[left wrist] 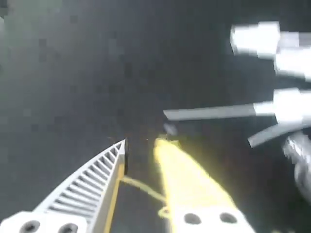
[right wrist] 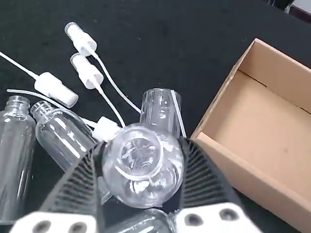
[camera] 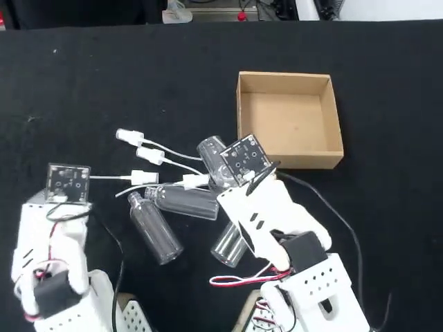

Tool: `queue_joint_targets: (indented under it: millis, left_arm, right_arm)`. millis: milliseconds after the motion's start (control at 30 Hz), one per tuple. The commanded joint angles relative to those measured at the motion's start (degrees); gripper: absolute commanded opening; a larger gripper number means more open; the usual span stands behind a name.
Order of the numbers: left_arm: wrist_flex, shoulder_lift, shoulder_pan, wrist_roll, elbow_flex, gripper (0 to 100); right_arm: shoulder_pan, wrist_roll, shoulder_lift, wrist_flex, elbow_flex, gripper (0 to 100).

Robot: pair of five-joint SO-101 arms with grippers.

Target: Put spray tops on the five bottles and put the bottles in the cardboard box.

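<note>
In the right wrist view my right gripper (right wrist: 142,154) is shut on a clear bottle (right wrist: 142,167), seen end-on between the ribbed fingers (right wrist: 80,182). Just beyond it lies another clear bottle (right wrist: 160,109), and two open-necked bottles (right wrist: 63,136) lie to the side. Several white spray tops (camera: 151,155) with thin dip tubes lie loose on the black table, left of the cardboard box (camera: 325,145). My left gripper (left wrist: 140,145) hangs over bare black table near the tubes, slightly open, with nothing between its fingertips (left wrist: 119,153).
The box (right wrist: 272,170) holds nothing and sits at the table's right centre. One bottle (camera: 230,243) lies partly under the right arm (camera: 277,221). Two more bottles (camera: 156,228) lie between the arms. The left arm (camera: 52,242) stands at the near-left.
</note>
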Motion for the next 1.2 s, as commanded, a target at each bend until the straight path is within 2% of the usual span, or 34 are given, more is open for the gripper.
queue_joint_targets:
  millis: [0,233,367,567,700,767,833,900,1167]
  left_arm:
    - [-1.1,2.2,-0.1,5.4,-11.2,24]
    - [-6.9,20.8,1.4,5.9,-13.2,24]
    - [-4.0,35.8,6.7,2.4,-19.2,24]
    - [-2.0,56.5,13.0,1.6,-28.2,24]
    - [-3.9,66.7,15.4,-7.7,-31.8,24]
    - [-6.8,71.6,15.4,-8.5,-34.3,24]
    - [-10.6,76.5,15.3,-5.3,-37.0,24]
    - [-12.8,81.8,15.6,1.5,-39.4,24]
    - [-12.8,96.6,16.7,40.7,-54.9,24]
  right_arm:
    - [0.9,0.1,-0.9,-1.3,-0.1,1.1]
    - [0.9,0.1,-1.3,-1.1,-0.1,1.1]
    - [0.9,0.1,-1.4,-1.1,-0.1,1.1]
    - [0.9,0.2,-1.4,-1.2,-0.1,1.1]
    - [0.9,0.2,-1.4,-1.2,-0.1,1.1]
    - [0.9,0.3,-1.4,-1.2,-0.1,1.1]
    - [0.9,0.3,-1.4,-1.2,-0.1,1.1]
    - [0.9,0.3,-1.4,-1.2,-0.1,1.1]
    - [0.9,0.3,-1.4,-1.3,-0.1,1.1]
